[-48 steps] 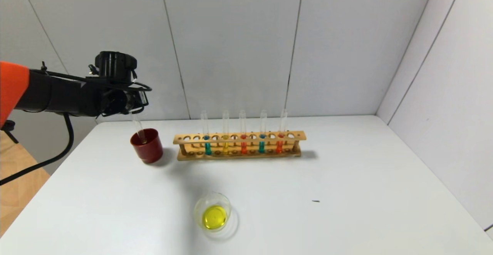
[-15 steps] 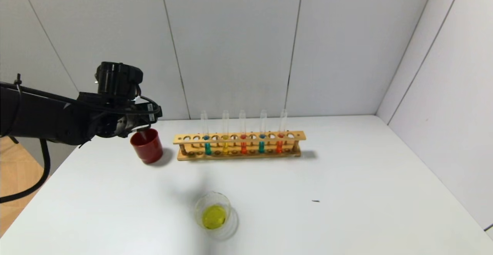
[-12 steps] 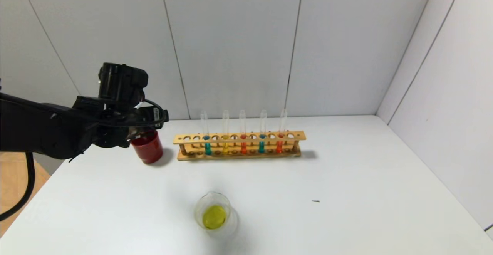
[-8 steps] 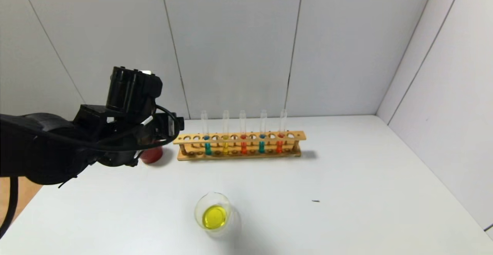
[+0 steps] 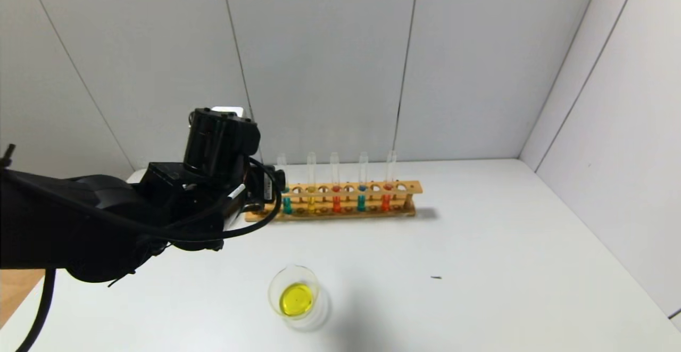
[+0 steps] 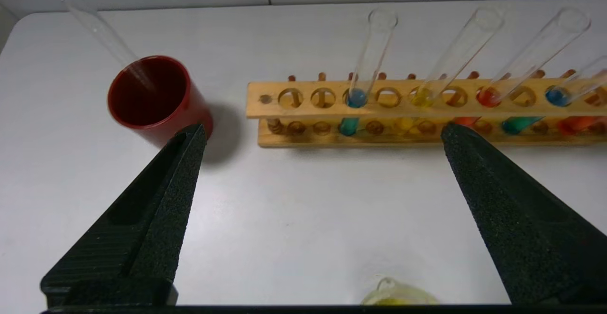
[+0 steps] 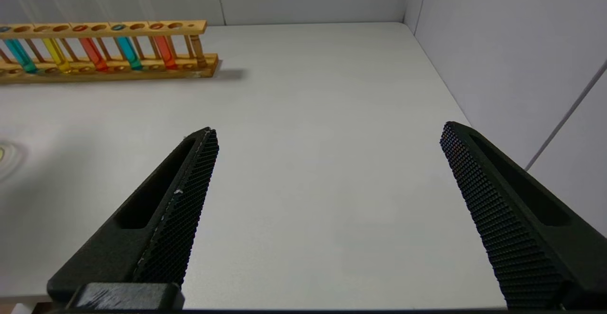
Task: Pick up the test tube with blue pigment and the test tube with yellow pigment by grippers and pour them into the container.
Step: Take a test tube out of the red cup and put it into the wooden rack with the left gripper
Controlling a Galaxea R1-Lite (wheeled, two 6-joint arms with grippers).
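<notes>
Left gripper (image 6: 322, 133): fingers (image 6: 161, 200) were spread wide and held nothing; it hung above the table, just short of the rack's left end, touching neither rack nor cup.
Right gripper (image 7: 327, 133): fingers (image 7: 180, 195) were likewise spread wide and empty, high over bare table well to the right of the rack; it did not show in the head view.
Container (image 5: 296, 296): a clear glass beaker stood on the table nearer the robot than the rack, in front of its left half, with a pool of yellow liquid in its bottom.
Red cup (image 6: 151, 96): it sat just beyond the rack's left end, with an empty clear tube (image 6: 102, 32) leaning out of it.
Rack (image 5: 330, 200): a wooden rack stood across the table, carrying five upright tubes.
Test tube with blue pigment (image 6: 365, 67): it was the leftmost tube in the rack, teal-blue liquid at its bottom; another blue tube (image 5: 362, 184) stood fourth from the left.
Test tube with yellow pigment (image 6: 453, 58): it stood in the rack directly right of the leftmost blue tube.
Orange-red tubes (image 5: 335, 184): these occupied the third and fifth places.
Table (image 5: 479, 245): white and smooth, with a small dark speck (image 5: 436, 277) well right of the container.
Room: pale grey panelled walls (image 5: 330, 59) rose behind the rack and along the right side.
</notes>
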